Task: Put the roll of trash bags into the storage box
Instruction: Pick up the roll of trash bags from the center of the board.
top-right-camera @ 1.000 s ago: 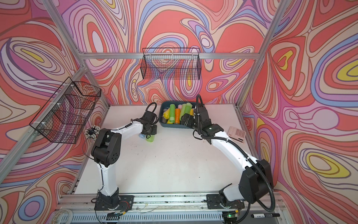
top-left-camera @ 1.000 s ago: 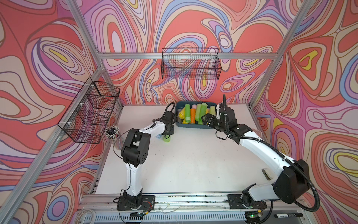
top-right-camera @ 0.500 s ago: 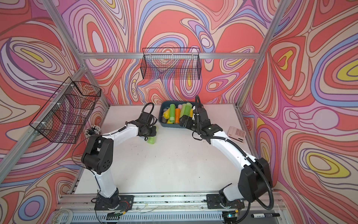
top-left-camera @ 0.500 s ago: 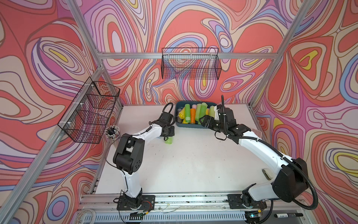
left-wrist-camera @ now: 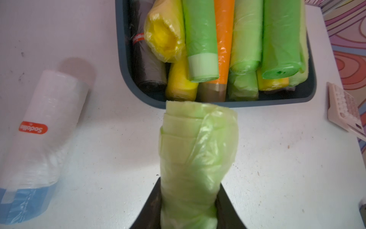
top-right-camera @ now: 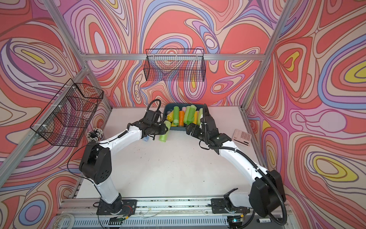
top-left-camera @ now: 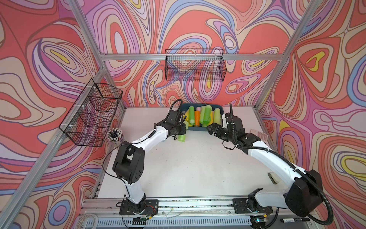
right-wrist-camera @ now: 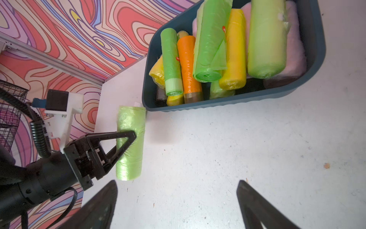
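A pale green roll of trash bags point(left-wrist-camera: 198, 154) is held by my left gripper point(left-wrist-camera: 189, 190), whose jaws are shut on its middle. In both top views the roll point(top-left-camera: 182, 135) point(top-right-camera: 164, 134) hangs well above the table at the near left corner of the storage box point(top-left-camera: 195, 129) point(top-right-camera: 178, 129). The box point(left-wrist-camera: 122, 59) is a dark teal tub holding several green, yellow and orange rolls. My right gripper point(right-wrist-camera: 177, 182) is open and empty over bare table, by the box's near right side point(right-wrist-camera: 217, 104). From that wrist the left gripper point(right-wrist-camera: 128, 136) and roll point(right-wrist-camera: 130, 142) also show.
A white roll with a blue end point(left-wrist-camera: 45, 126) lies on the table left of the held roll. A pink calculator point(top-right-camera: 242, 136) sits at the right edge. A pen cup point(top-left-camera: 115, 134) stands at the left edge. Black wire baskets hang on the left wall point(top-left-camera: 93, 113) and the back wall point(top-left-camera: 195, 67).
My left gripper has carried the green roll to the right, closer to the box's corner, and the left arm's elbow has swung. The right arm has barely moved.
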{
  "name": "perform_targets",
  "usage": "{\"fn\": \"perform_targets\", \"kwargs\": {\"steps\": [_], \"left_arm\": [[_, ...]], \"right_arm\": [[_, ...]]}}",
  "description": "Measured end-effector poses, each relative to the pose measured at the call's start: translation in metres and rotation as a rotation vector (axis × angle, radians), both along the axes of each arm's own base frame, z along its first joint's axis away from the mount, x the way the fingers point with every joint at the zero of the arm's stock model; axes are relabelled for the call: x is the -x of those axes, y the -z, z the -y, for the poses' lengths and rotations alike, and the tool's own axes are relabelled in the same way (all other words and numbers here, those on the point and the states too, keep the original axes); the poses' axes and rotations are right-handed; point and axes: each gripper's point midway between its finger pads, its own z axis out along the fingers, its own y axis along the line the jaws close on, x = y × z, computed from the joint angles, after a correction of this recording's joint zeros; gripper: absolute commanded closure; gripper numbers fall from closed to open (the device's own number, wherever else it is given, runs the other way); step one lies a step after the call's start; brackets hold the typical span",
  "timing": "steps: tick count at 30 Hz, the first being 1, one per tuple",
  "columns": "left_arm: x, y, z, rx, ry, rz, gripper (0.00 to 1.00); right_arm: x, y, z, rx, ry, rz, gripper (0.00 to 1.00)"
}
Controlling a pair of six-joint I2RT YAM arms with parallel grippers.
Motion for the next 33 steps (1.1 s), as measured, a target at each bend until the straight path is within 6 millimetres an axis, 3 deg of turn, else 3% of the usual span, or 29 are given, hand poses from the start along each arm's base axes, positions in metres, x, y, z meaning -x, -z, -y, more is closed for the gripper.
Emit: {"fn": "perform_targets", "kwargs": {"steps": [10, 13, 33], "left_arm": [[-0.027, -0.065, 0.046, 0.112, 0.065, 0.120, 0.85], [-0.034, -0.076, 0.057, 0.136, 0.078, 0.142, 0.86], [-0.089, -0.074, 0.123, 0.306, 0.107, 0.158, 0.89]], "right_arm": [[0.005, 0.003, 0.016, 0.028, 0.062, 0.030, 0.04], [0.003, 0.000, 0.017, 0.029, 0.070, 0.047, 0.04], [0.018, -0.009, 0.044, 0.093, 0.141, 0.104, 0.03]]}}
